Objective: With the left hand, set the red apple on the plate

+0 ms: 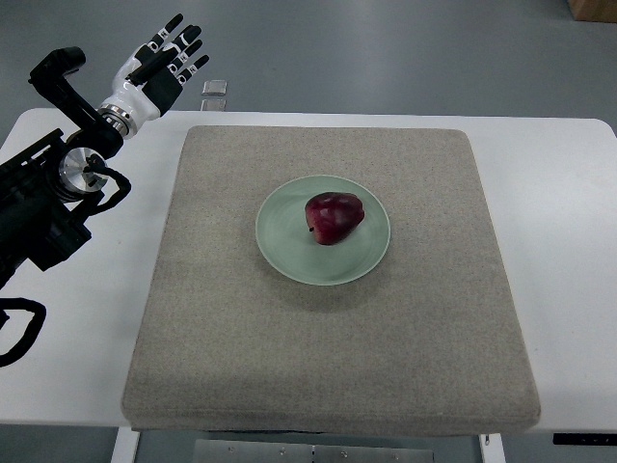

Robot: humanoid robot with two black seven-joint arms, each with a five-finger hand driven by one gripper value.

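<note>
A dark red apple (334,217) lies on its side in the middle of a pale green plate (281,246). The plate sits at the centre of a beige mat (328,386). My left hand (164,60) is raised at the far left corner of the table, well away from the plate. Its white and black fingers (181,46) are stretched out and hold nothing. The left arm (58,183) comes in from the left edge. No right arm shows.
The mat covers most of a white table (559,212). A small clear object (214,93) lies on the grey floor just beyond the table's far edge, near my left hand. A brown box corner (593,8) shows at the top right.
</note>
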